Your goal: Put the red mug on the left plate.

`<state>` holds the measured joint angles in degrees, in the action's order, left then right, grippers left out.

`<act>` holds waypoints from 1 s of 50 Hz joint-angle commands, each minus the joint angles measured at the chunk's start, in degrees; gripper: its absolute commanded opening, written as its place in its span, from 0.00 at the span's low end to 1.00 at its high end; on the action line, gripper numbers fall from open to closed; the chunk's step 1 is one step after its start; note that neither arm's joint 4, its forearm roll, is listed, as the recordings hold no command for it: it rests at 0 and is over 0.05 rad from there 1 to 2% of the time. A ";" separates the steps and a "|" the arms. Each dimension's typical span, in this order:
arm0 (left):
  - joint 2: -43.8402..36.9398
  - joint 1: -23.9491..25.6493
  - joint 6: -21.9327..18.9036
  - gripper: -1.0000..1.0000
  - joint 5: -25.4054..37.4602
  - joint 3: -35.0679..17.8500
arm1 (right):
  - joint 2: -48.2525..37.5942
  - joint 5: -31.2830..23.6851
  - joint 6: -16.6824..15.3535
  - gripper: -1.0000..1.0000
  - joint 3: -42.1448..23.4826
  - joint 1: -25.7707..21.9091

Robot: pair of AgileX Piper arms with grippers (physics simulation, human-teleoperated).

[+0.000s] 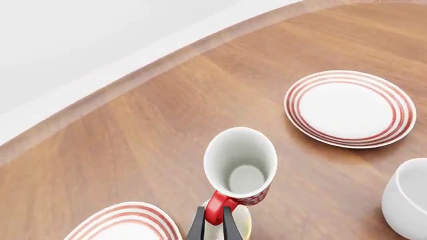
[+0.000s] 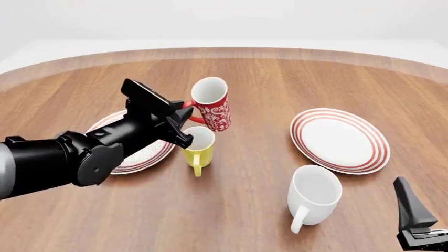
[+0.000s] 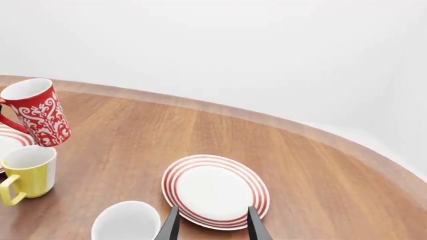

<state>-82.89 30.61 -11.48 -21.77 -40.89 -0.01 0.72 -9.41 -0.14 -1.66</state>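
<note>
Above the table, the left pincer point(image 2: 183, 111) grips the red mug's point(image 2: 212, 104) handle.

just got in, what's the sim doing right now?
The left gripper is shut on the handle of the red mug, holding it tilted in the air above the yellow mug, beside the left plate. The mug is not yet on that plate. The right gripper is open and idle at the near right, close to the white mug and the right plate.
</note>
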 commanded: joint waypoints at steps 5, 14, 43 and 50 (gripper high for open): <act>-1.37 -3.56 -0.68 0.00 -1.95 -0.28 | 0.00 0.08 -0.01 1.00 0.01 -0.08; -2.00 -5.68 -0.79 0.00 -2.83 -0.32 | 0.00 0.01 0.01 1.00 -0.11 -0.05; -2.08 -13.92 0.02 0.00 -6.68 1.28 | 0.00 0.01 -0.01 1.00 -0.11 -0.06; -2.07 -16.90 -0.44 0.00 -8.97 2.92 | 0.00 0.02 -0.01 1.00 -0.11 -0.05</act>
<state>-85.36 17.05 -11.49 -28.40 -39.36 -0.01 0.72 -9.40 -0.24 -1.71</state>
